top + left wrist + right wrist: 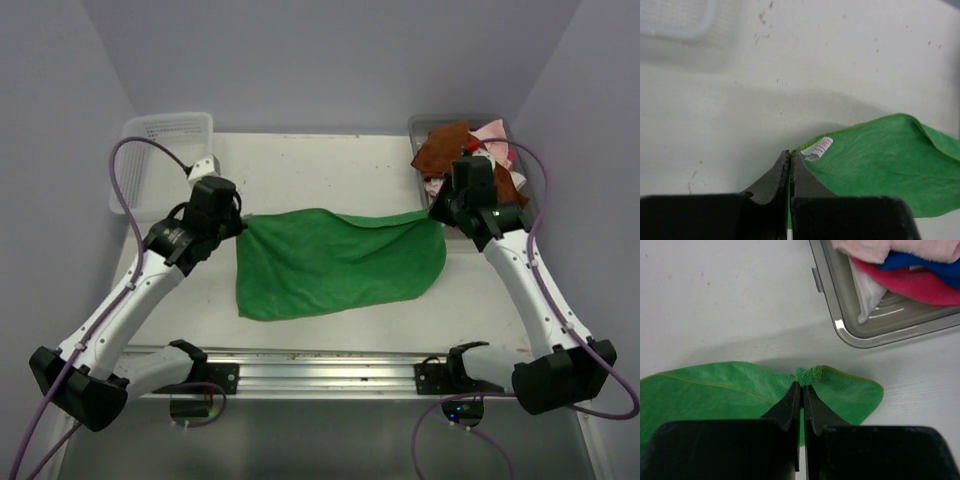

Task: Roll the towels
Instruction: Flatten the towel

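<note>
A bright green towel (335, 262) hangs stretched between my grippers above the table. My left gripper (236, 222) is shut on its far left corner, where a small white label (819, 148) shows beside the jaws (790, 153). My right gripper (440, 212) is shut on the far right edge, and the cloth (715, 390) bunches at the fingertips (801, 384). More towels sit in the grey tray (520, 185) at the far right: a rust brown one (440, 150), a pale pink one (880, 247), a blue one (920, 260), a magenta one (920, 282) and a white one (867, 295).
A white mesh basket (160, 135) stands at the far left corner. The grey tray's near rim (840, 325) lies just beyond my right gripper. A metal rail (320, 370) runs along the table's near edge between the arm bases.
</note>
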Controlling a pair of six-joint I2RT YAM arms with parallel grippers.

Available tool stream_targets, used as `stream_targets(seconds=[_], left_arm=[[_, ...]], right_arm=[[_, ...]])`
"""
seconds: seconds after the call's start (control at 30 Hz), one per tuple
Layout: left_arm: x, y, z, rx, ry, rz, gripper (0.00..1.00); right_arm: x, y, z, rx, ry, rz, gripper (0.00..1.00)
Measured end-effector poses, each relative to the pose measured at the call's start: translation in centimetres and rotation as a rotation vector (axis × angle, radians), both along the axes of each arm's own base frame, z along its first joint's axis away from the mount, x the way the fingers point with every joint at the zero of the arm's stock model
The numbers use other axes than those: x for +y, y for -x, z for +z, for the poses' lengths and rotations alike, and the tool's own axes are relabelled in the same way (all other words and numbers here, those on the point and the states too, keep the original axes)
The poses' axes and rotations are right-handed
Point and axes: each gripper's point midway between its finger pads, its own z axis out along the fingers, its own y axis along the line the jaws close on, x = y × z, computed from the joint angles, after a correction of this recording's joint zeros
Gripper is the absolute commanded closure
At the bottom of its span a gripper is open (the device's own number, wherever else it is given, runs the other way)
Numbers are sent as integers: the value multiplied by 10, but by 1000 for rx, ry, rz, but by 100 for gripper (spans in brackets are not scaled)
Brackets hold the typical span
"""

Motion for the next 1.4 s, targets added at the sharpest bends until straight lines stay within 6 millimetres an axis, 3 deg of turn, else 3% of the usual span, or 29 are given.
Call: stream_targets(seconds=[0.13,0.27,0.47,0.7,0.87,0.97,1.1,1.2,1.3,1.4], left_arm=[[13,-17,59,-150,-1,18,100],[18,-17,115,-301,19,4,100],[30,1,177,-487,57,-2,100],[51,43,233,-669,111,-3,100],[67,90,277,-827,181,-30,100],[78,123,301,-922,231,-51,100],[81,138,310,-959,254,-67,100],[76,121,284,-880,224,-55,100],[64,82,232,-725,150,-30,100],[47,34,162,-523,42,-15,100]], right_arm=[[-7,0,68,-157,-5,-23,100],[-13,16,138,-326,-40,-36,100],[-23,51,201,-472,-69,-49,100],[-38,105,255,-592,-83,-51,100],[-44,152,294,-704,-120,-30,100],[-45,177,306,-754,-146,-5,100],[-41,188,286,-721,-169,16,100],[-36,170,236,-590,-156,10,100],[-28,138,160,-376,-116,2,100],[-20,102,87,-163,-68,-7,100]])
